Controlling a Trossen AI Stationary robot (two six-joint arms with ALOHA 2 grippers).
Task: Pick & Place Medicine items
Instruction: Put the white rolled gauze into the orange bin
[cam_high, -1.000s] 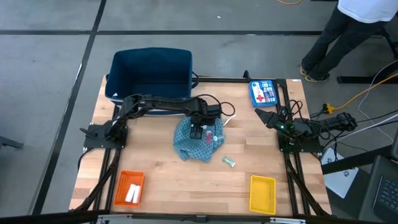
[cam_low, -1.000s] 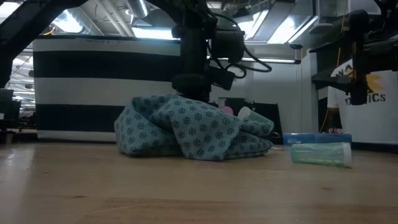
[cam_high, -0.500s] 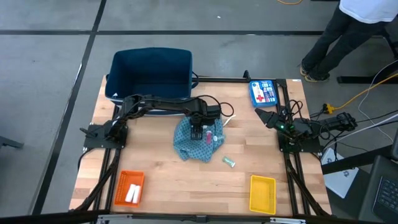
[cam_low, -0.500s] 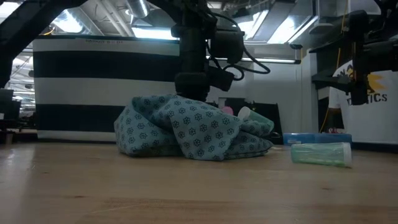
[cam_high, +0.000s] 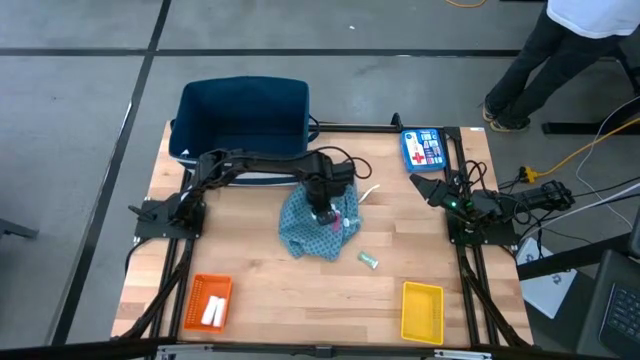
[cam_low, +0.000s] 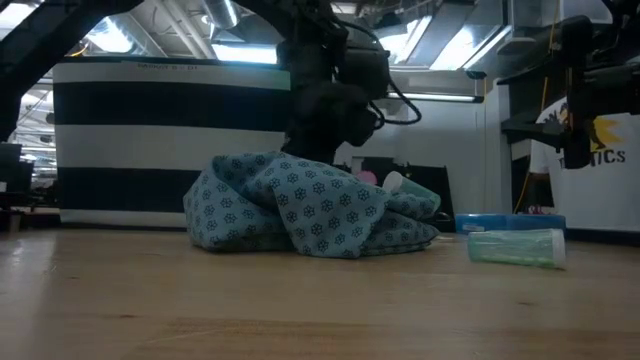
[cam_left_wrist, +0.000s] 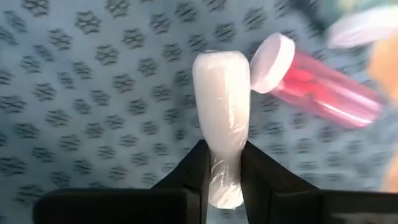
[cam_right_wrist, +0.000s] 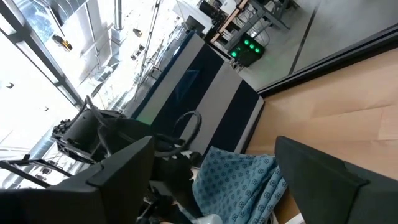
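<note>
A crumpled teal patterned cloth (cam_high: 305, 232) lies mid-table, and my left gripper (cam_high: 322, 208) reaches down onto it, shut on a white stick-like tube (cam_left_wrist: 221, 106). A pink-red tube (cam_left_wrist: 323, 87) with a white cap lies on the cloth right beside it. A pale green piece (cam_high: 369, 261) rests on its side on the wood, right of the cloth. My right gripper (cam_high: 432, 187) waits open at the table's right edge, holding nothing. My left gripper pinches the white tube's narrower end (cam_left_wrist: 224, 168) between its two fingers (cam_left_wrist: 193, 171). It comes from above, pointing down, and the tube runs on along the fingers past their tips. The tube's wider end stands over the cloth; whether it is lifted clear I cannot tell.
A dark blue bin (cam_high: 243, 120) stands at the far left, and a flat blue box with a red cross (cam_high: 423, 148) at the far right. An orange tray (cam_high: 209, 300) with white pieces and a yellow tray (cam_high: 422, 311) sit near the front edge. A person (cam_high: 570, 40) stands beyond the far right corner.
My left gripper has shut its fingers over the cloth and taken hold of the white tube, and its wrist has tipped a little. The cloth and the pale green piece stay where they were.
</note>
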